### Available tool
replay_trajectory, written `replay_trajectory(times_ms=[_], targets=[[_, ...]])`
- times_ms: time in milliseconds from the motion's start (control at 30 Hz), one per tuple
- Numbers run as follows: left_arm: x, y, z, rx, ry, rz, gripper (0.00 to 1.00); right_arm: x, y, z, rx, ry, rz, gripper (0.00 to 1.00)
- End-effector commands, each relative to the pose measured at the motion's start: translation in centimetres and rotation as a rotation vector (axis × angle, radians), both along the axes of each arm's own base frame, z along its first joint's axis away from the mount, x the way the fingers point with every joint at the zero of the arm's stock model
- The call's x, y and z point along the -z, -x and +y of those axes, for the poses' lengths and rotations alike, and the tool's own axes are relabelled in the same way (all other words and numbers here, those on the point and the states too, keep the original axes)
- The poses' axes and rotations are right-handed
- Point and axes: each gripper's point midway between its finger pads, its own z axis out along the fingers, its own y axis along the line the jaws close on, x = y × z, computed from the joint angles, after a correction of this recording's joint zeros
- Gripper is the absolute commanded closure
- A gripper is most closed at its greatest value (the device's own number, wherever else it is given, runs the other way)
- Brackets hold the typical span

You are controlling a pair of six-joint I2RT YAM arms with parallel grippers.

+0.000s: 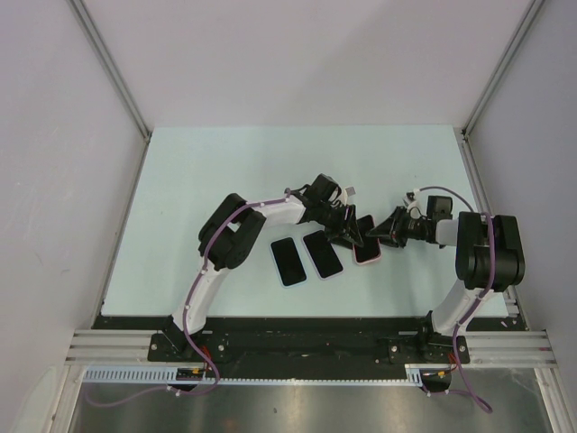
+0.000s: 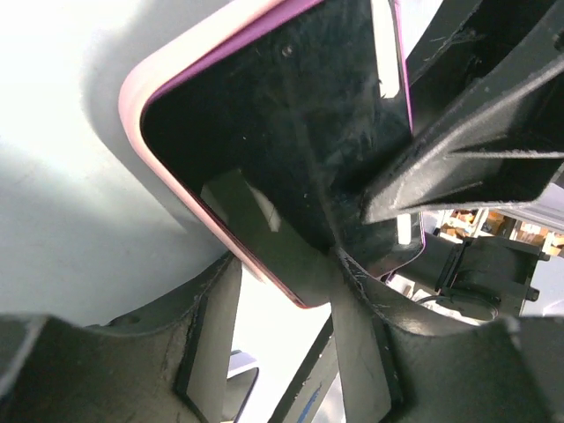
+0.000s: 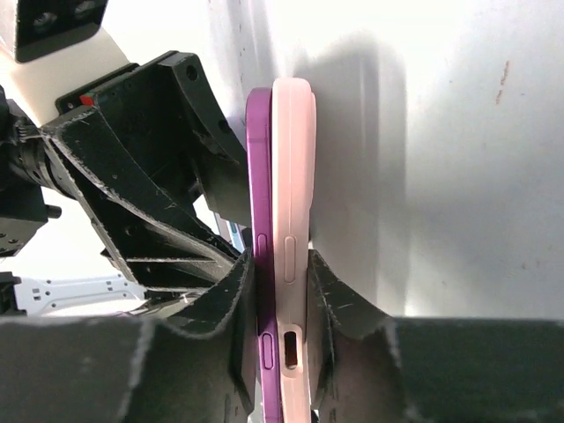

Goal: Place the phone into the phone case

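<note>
The purple phone [image 3: 258, 176] lies against the pink phone case [image 3: 293, 176], side by side and seen edge-on in the right wrist view. My right gripper [image 3: 280, 300] is shut on the two, one finger on each outer face. In the top view the pair [image 1: 365, 242] sits between both grippers at mid table. In the left wrist view the phone's dark screen [image 2: 291, 132] sits inside the case's pink rim [image 2: 141, 88]. My left gripper [image 2: 286, 344] is open, and the case's corner lies between its spread fingers. A right-gripper finger [image 2: 476, 150] lies on the screen.
Two more dark phones [image 1: 288, 261] [image 1: 322, 254] lie flat side by side just left of the grippers. The pale table [image 1: 225, 171] is walled at the left, right and back. The left arm's wrist [image 1: 320, 194] hangs over the middle of the table.
</note>
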Motion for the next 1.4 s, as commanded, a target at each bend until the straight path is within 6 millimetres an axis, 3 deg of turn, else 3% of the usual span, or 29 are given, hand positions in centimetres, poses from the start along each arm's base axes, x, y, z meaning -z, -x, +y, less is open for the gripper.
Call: replay_trajectory(times_ms=[0,33,100,300,400,533,567,600,667,700,800,833,867,933,1100,1300,1367], targets=[[2.0,1.1,0.7,-0.001,-0.072,-0.011,0.49,-1.2,0.3,0.3,-0.01,-0.042,-0.023,0.85],[2.0,1.2,0.7,-0.003,-0.076,-0.016,0.5,-1.3,0.2,0.3,-0.008,-0.043,-0.025,0.95],[2.1,1.2,0.8,-0.003,-0.078,-0.018,0.49,-1.4,0.2,0.2,-0.004,-0.042,-0.026,1.0],[1.7,0.9,0.7,-0.007,-0.082,-0.02,0.49,-1.8,-0.1,0.0,0.015,-0.025,-0.034,1.0],[0.5,0.7,0.8,-0.003,-0.077,-0.054,0.47,-2.8,-0.3,0.1,0.012,-0.042,-0.059,1.0],[-3.2,0.1,1.3,0.005,-0.048,-0.12,0.37,-5.5,-1.0,0.3,0.015,-0.076,-0.131,1.0],[-3.8,-0.2,1.9,-0.006,-0.052,-0.131,0.33,-6.1,-0.9,0.4,0.008,-0.09,-0.143,1.0],[-6.1,-0.3,2.3,-0.014,-0.032,-0.168,0.3,-7.0,-0.9,0.5,0.003,-0.097,-0.167,1.0],[-7.3,-0.9,3.9,-0.049,-0.04,-0.198,0.24,-8.1,-0.9,0.8,-0.006,-0.112,-0.196,1.0],[-9.4,-1.1,4.4,-0.063,-0.009,-0.234,0.23,-9.0,-0.8,1.3,-0.021,-0.115,-0.227,1.0],[-11.1,-1.2,6.2,-0.101,0.036,-0.237,0.19,-11.1,-0.5,2.3,-0.053,-0.14,-0.283,1.0],[-13.1,-0.7,6.5,-0.093,0.092,-0.246,0.18,-11.7,-0.1,3.1,-0.074,-0.151,-0.293,1.0],[-12.9,-0.8,7.2,-0.104,0.114,-0.244,0.18,-12.4,0.2,3.6,-0.085,-0.171,-0.289,1.0],[-14.7,0.1,7.6,-0.097,0.174,-0.236,0.17,-14.4,0.5,4.6,-0.111,-0.191,-0.35,1.0],[-16.9,1.2,8.1,-0.091,0.305,-0.221,0.17,-18.0,2.0,7.6,-0.184,-0.273,-0.411,1.0],[-19.2,1.8,8.7,-0.101,0.362,-0.257,0.19,-19.9,3.2,9.5,-0.226,-0.308,-0.45,1.0],[-20.0,1.8,8.6,-0.097,0.402,-0.269,0.28,-20.1,3.5,10.0,-0.237,-0.321,-0.444,1.0]])
